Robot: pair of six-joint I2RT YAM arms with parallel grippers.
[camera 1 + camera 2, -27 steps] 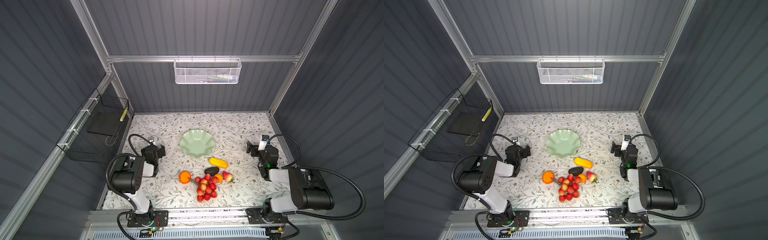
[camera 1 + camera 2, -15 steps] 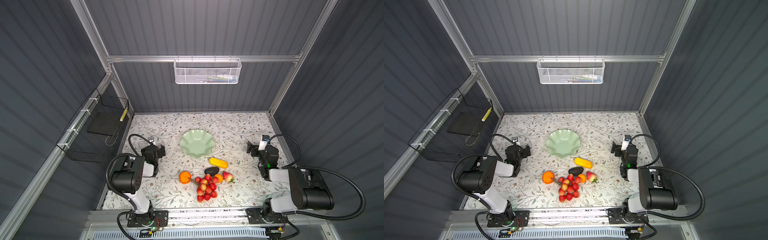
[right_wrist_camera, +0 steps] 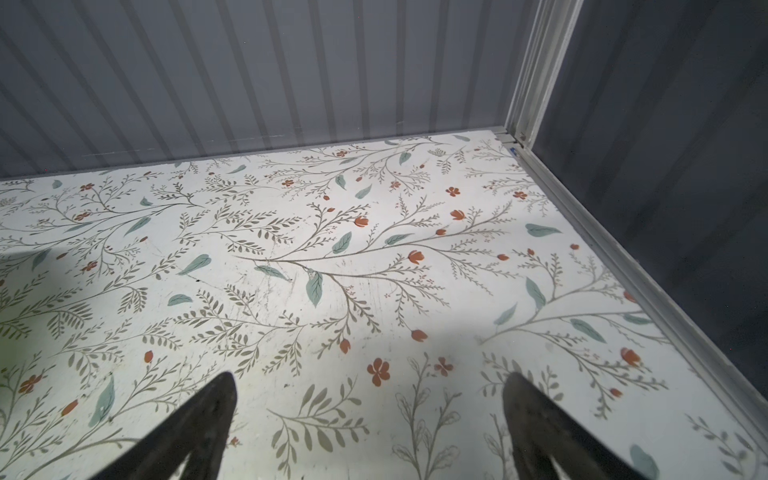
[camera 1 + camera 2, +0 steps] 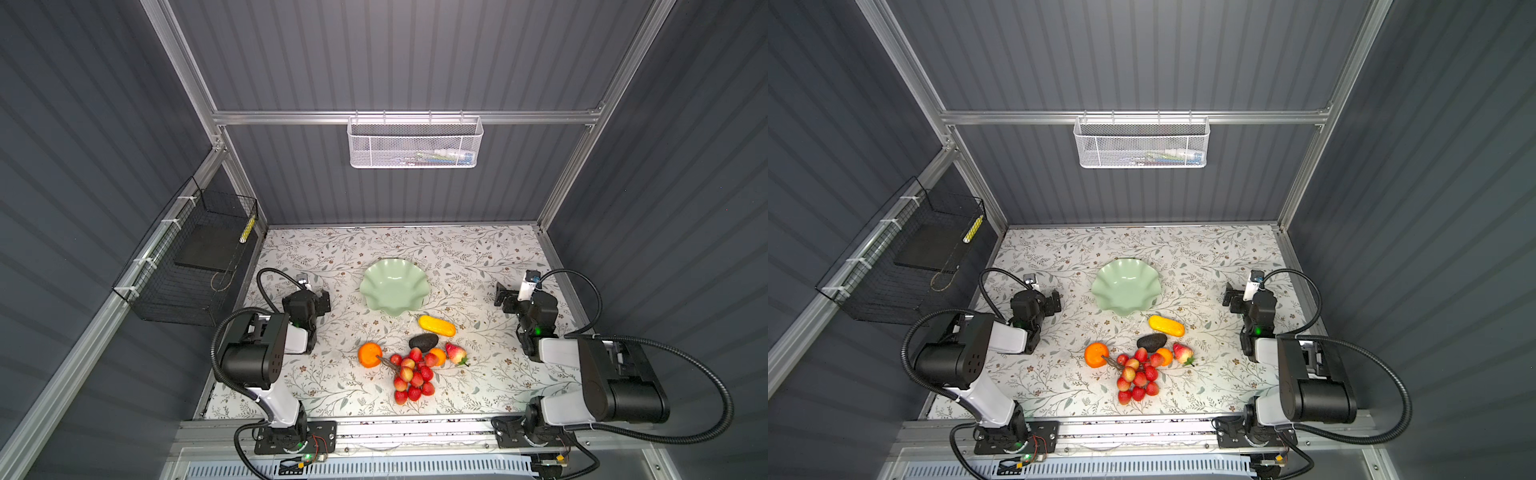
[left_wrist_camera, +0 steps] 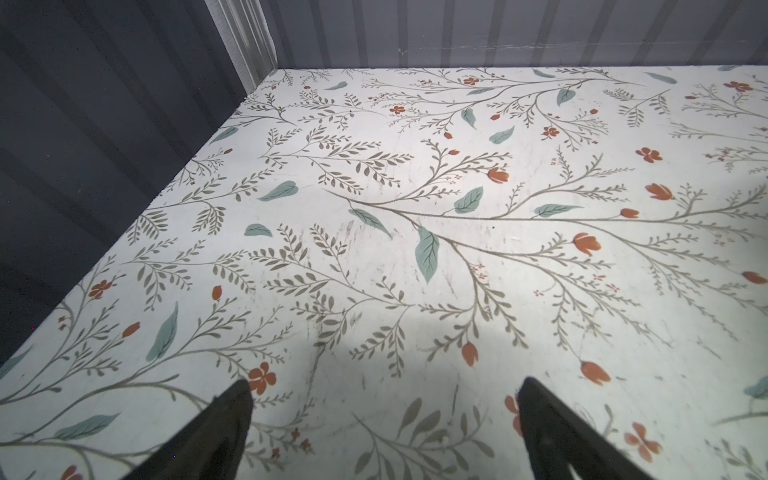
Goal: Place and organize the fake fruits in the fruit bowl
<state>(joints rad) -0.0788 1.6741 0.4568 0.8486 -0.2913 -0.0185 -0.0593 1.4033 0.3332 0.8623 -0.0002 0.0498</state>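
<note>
The pale green fruit bowl point(image 4: 392, 286) point(image 4: 1125, 286) stands empty at mid-table. The fake fruits lie in front of it: a yellow cob-like piece point(image 4: 436, 325), a dark avocado point(image 4: 423, 341), a big orange point(image 4: 369, 354), a smaller orange point(image 4: 438, 355), a strawberry point(image 4: 456, 353) and a bunch of red berries point(image 4: 413, 376). My left gripper point(image 4: 322, 300) point(image 5: 384, 388) rests low, left of the bowl, open and empty. My right gripper point(image 4: 503, 297) point(image 3: 372, 380) sits to the bowl's right, also open and empty. Both wrist views show floral tabletop.
A white mesh basket point(image 4: 414, 141) hangs on the back wall. A black wire basket point(image 4: 195, 257) hangs on the left wall. Grey walls and metal frame posts close the floral table point(image 4: 478, 257) on three sides.
</note>
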